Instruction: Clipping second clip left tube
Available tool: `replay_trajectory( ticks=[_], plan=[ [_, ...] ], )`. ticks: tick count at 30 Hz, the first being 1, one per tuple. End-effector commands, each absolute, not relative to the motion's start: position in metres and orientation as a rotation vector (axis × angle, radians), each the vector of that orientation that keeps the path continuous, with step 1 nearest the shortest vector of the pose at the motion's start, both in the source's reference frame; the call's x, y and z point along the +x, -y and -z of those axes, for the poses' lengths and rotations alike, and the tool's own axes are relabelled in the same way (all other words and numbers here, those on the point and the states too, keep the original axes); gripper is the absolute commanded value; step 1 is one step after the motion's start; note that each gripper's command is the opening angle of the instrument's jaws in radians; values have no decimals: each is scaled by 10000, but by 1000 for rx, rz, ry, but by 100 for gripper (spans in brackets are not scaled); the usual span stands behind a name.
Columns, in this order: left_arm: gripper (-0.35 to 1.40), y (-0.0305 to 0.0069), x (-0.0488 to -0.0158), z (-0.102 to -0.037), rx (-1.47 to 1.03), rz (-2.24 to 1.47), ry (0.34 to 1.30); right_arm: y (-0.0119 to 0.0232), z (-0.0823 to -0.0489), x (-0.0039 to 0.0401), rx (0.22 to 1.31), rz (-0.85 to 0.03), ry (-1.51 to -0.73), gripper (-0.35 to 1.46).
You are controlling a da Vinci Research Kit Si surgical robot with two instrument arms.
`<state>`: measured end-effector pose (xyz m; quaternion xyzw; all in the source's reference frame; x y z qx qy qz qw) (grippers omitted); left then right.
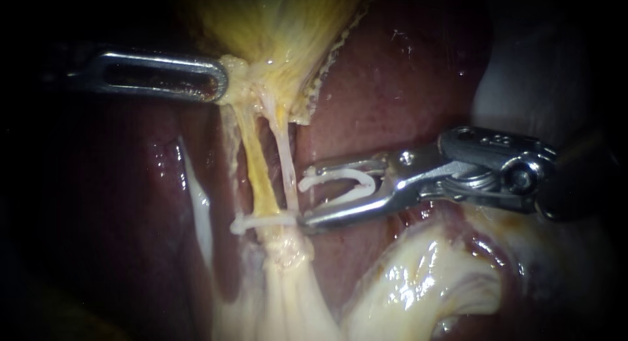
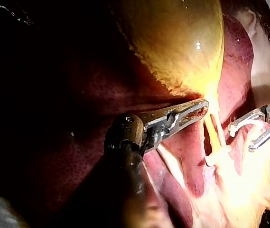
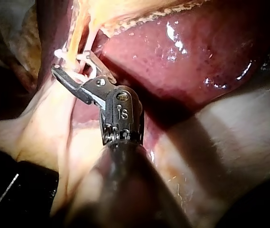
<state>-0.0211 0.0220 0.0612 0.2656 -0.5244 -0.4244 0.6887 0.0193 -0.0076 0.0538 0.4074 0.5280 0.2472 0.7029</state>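
Endoscope view, so here's what I'm seeing from where I stand: the left instrument (image 1: 219,79) has its slotted jaws clamped on the gallbladder (image 1: 275,20) right at the narrow neck, and two strands hang stretched from just past its tip. The left tube (image 1: 258,174) is the yellow one and the right tube (image 1: 286,164) is the paler, thinner one beside it. A placed clip (image 1: 261,220) already sits across them, far from the left instrument's tip and right at the tip of the right instrument's lower jaw. The right instrument (image 1: 307,192) has its jaws spread wide but seated on a loaded clip (image 1: 333,175), white and still gaping, carried between them. That clip's mouth points at the strands, and its tips sit just beside the right tube. The left tube lies beyond that, ahead of the jaws and not inside them. Behind the right instrument's jaws there's glossy dark red liver (image 1: 392,79). The left wrist view agrees: the loaded clip sits beside the strands, not around either one.
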Motion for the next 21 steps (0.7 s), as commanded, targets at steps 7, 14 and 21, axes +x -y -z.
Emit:
replay_trajectory(
  ticks=[7, 14, 21],
  plan=[
    [-35, -220, -211, -612, 594, 949, 1173, 78, -548, 207, 936, -503, -1178, 50],
    [-35, -220, -211, -612, 594, 949, 1173, 82, -557, 214, 943, -501, -1173, 50],
    [-35, -220, -211, -612, 593, 949, 1173, 84, -569, 218, 939, -505, -1170, 50]
  ],
)
